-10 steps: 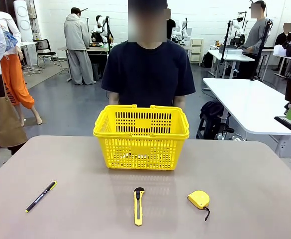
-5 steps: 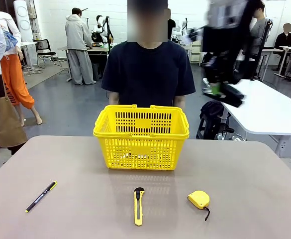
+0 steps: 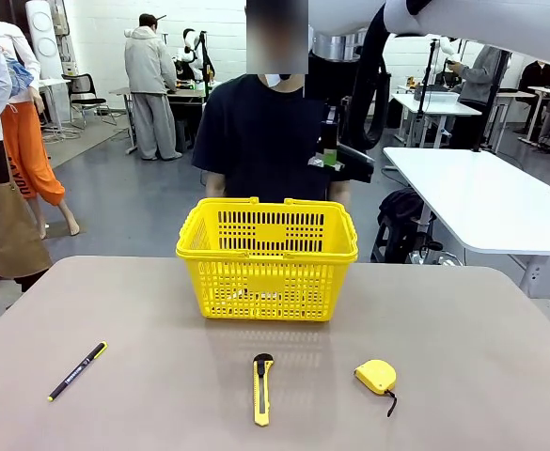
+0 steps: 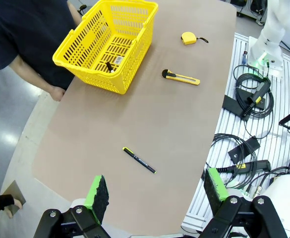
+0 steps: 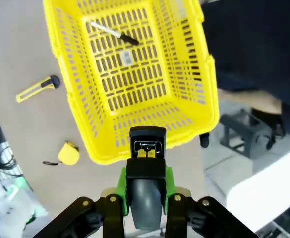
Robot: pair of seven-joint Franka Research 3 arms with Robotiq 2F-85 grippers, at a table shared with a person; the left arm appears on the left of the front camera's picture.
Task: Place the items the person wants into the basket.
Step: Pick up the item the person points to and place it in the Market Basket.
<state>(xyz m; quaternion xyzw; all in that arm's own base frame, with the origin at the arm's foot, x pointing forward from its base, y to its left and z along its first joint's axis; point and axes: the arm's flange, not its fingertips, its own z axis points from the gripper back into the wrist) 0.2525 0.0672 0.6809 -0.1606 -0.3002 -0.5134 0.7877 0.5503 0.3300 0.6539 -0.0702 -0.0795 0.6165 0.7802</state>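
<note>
Front view, from left to right: a thin black pen with yellow ends (image 3: 77, 371) lies on the beige desk (image 3: 162, 310). At mid-desk a bright yellow slotted plastic shopping basket (image 3: 267, 256) stands in front of a person in a dark navy T-shirt (image 3: 256, 141). Nearer the camera lie a long yellow-and-black utility knife (image 3: 261, 388) and a small rounded yellow tape measure with a black strap (image 3: 376, 376). Above the basket's far right corner hangs the right gripper (image 3: 332, 158), its fingers clamped on a dark navy-black desk stapler (image 5: 145, 141).

The right wrist view shows the stapler end-on between the green pads (image 5: 169, 182), roughly over the basket's rim. A slim marker with a white barrel and black cap (image 5: 110, 32) lies on the basket floor.

In the left wrist view the left gripper (image 4: 156, 191) hangs high beyond the desk's end, fingers spread wide and holding nothing.

The stapler looks rigid, smooth-sided and fairly heavy for its size. A squeeze across its body should hold it, though its hinged top may flap on release. The tape measure looks hard and possibly slippery. It is probably best pinched across its flat faces, leaving the loose strap to trail.

Against the dark shirt the stapler is hard to make out from the front, though most of its length sticks out past the fingers. The person's hands are behind the basket. Whether the stapler hangs inside the rim or just beyond it cannot be told.
</note>
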